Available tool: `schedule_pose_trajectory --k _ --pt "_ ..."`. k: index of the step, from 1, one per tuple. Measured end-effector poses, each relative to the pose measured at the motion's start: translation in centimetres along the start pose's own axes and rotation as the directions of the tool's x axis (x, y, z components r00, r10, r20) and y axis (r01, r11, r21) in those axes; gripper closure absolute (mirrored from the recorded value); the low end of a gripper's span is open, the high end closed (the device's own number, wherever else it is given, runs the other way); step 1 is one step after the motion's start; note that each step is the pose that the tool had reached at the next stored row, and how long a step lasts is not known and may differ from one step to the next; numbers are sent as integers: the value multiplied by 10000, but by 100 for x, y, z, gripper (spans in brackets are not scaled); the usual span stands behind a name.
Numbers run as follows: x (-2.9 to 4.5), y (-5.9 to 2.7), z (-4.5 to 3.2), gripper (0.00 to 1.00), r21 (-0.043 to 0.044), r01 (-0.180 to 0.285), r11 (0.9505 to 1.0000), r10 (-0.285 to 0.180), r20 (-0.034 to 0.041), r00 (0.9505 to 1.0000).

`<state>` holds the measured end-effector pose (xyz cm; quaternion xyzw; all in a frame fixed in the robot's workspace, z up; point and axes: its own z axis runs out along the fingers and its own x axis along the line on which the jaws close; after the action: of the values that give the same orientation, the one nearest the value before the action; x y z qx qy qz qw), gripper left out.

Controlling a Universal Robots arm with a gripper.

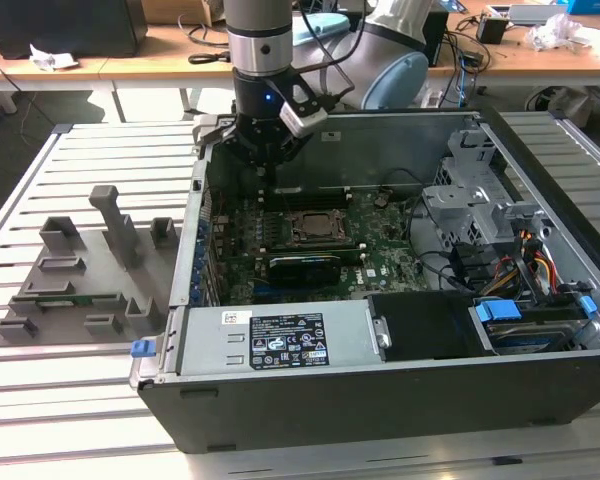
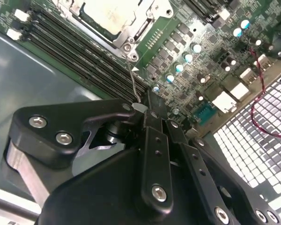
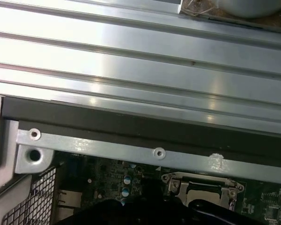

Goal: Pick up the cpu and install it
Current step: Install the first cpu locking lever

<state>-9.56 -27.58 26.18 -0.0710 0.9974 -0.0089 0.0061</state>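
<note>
The cpu (image 2: 103, 16) lies as a pale silvery square inside the metal-framed socket (image 1: 315, 226) on the green motherboard (image 2: 201, 56), within the open computer case (image 1: 380, 400). My gripper (image 1: 265, 175) hangs inside the case at its rear corner on the exterior view's left, just behind the socket. In the second wrist view the gripper (image 2: 150, 105) is shut, its black fingers (image 2: 155, 140) pressed together. The socket's thin wire lever (image 2: 133, 77) runs from the frame to the fingertips, and its pale end rests against them. Nothing sits between the fingers.
A long black card (image 1: 305, 268) lies in front of the socket, with memory slots (image 2: 84, 51) beside it. The case wall (image 3: 131, 150) is close behind the gripper. A drive cage (image 1: 460, 195) and cables stand towards the right. A grey fixture tray (image 1: 80, 285) lies on the slatted table (image 1: 100, 150).
</note>
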Motion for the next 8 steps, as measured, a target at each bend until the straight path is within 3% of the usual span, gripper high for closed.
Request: schedule_pose_trajectory --k 8 --pt "-34 -6 1 89 4 -71 10000 71 -1 10000"
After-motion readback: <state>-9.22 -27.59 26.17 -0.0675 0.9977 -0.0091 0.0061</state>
